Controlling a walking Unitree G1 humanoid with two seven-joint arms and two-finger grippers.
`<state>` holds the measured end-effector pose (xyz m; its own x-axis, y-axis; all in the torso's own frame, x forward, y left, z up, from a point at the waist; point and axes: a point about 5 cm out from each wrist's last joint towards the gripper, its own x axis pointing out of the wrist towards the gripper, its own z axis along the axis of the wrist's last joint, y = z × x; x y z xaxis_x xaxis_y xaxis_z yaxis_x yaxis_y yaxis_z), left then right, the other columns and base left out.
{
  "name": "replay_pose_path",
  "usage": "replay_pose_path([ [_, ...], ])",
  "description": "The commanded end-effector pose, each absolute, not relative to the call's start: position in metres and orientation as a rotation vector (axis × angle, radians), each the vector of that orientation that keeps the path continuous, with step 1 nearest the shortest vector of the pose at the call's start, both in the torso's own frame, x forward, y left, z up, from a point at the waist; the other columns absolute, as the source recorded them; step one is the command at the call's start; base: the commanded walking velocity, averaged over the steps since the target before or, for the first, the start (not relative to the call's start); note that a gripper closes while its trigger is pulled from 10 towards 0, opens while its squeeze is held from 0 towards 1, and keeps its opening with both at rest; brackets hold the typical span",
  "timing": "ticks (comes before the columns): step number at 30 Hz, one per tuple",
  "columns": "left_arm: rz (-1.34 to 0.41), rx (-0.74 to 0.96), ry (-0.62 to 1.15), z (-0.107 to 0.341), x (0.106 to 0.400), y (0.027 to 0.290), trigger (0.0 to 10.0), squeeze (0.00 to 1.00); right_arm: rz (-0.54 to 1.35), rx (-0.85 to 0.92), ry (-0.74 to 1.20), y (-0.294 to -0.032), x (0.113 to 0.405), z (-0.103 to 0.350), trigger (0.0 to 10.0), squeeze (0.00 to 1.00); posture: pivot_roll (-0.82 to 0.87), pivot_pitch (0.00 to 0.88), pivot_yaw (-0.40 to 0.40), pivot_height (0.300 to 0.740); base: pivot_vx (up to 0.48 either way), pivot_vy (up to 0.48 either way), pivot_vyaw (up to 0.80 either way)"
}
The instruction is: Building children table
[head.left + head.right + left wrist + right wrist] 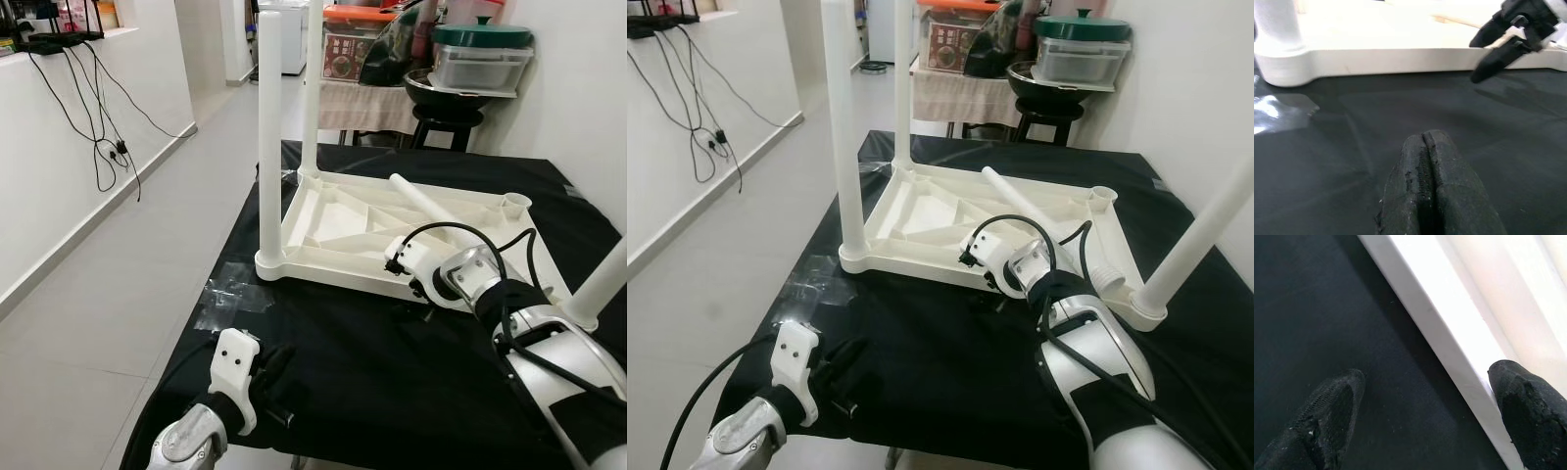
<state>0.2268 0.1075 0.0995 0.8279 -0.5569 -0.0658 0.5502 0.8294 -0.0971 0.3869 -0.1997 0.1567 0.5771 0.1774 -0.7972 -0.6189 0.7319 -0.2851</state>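
Black cloth-covered table (343, 372) bearing an upturned white plastic children's tabletop (392, 230), legs partly fitted, beside crinkled clear tape (227, 297).

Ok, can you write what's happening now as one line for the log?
table top: upside down on black cloth | legs: three standing, one lying loose | right gripper: open at its near edge | left gripper: shut, idle

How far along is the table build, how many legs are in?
Done: three white legs stand up from the upturned tabletop, two on the left and one at near right. In hand: the right gripper, open, straddles the tabletop's near rim. Left: the fourth leg lies loose across the underside, and the far right socket is empty. The left gripper hovers shut over the black cloth.
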Motion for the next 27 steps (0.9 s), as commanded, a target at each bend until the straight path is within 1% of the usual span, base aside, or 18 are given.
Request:
replay_pose_path([
  [1, -0.588, -0.074, 0.103, 0.100, 0.224, 0.108, 10.0, 0.00, 0.487, -0.555, 0.834, -0.197, 0.388, 0.159, 10.0, 0.00, 0.08, 0.014, -0.088, 0.740, 0.000, 0.000, 0.00],
  [6, -0.582, -0.081, 0.110, 0.102, 0.218, 0.108, 10.0, 0.00, 0.504, -0.593, 0.920, -0.201, 0.382, 0.149, 10.0, 0.00, 0.09, 0.037, -0.099, 0.740, 0.000, 0.000, 0.00],
  [11, -0.582, -0.084, 0.113, 0.102, 0.216, 0.108, 10.0, 0.00, 0.523, -0.625, 0.958, -0.203, 0.379, 0.146, 10.0, 0.00, 0.09, 0.043, -0.104, 0.740, 0.000, 0.000, 0.00],
  [12, -0.581, -0.090, 0.116, 0.103, 0.212, 0.107, 10.0, 0.00, 0.585, -0.685, 1.034, -0.205, 0.374, 0.139, 5.1, 0.00, 0.09, 0.061, -0.111, 0.740, 0.000, 0.000, 0.00],
  [14, -0.580, -0.093, 0.117, 0.103, 0.210, 0.107, 10.0, 0.00, 0.623, -0.717, 1.077, -0.205, 0.370, 0.135, 5.1, 0.00, 0.09, 0.061, -0.111, 0.740, 0.000, 0.000, 0.00],
  [15, -0.580, -0.093, 0.118, 0.104, 0.210, 0.107, 10.0, 0.00, 0.648, -0.731, 1.097, -0.205, 0.369, 0.133, 3.9, 0.00, 0.10, 0.066, -0.111, 0.740, 0.000, 0.000, 0.00],
  [16, -0.580, -0.094, 0.119, 0.104, 0.209, 0.107, 10.0, 0.00, 0.665, -0.740, 1.110, -0.205, 0.368, 0.132, 3.5, 0.00, 0.10, 0.066, -0.111, 0.740, 0.000, 0.000, 0.00],
  [18, -0.580, -0.094, 0.121, 0.105, 0.209, 0.107, 10.0, 0.00, 0.677, -0.746, 1.119, -0.205, 0.367, 0.131, 3.5, 0.00, 0.10, 0.066, -0.111, 0.740, 0.000, 0.000, 0.00],
  [19, -0.580, -0.094, 0.123, 0.105, 0.209, 0.107, 10.0, 0.00, 0.720, -0.753, 1.142, -0.204, 0.365, 0.130, 0.0, 0.00, 0.09, 0.070, -0.114, 0.740, 0.000, 0.000, 0.00],
  [23, -0.579, -0.095, 0.126, 0.105, 0.209, 0.106, 10.0, 0.00, 0.854, -0.742, 1.199, -0.204, 0.361, 0.133, 0.0, 0.00, 0.08, 0.067, -0.117, 0.740, 0.000, 0.000, 0.00],
  [27, -0.578, -0.095, 0.126, 0.105, 0.211, 0.106, 10.0, 0.00, 0.918, -0.708, 1.209, -0.202, 0.360, 0.138, 0.0, 0.00, 0.08, 0.060, -0.116, 0.740, 0.000, 0.000, 0.00],
])
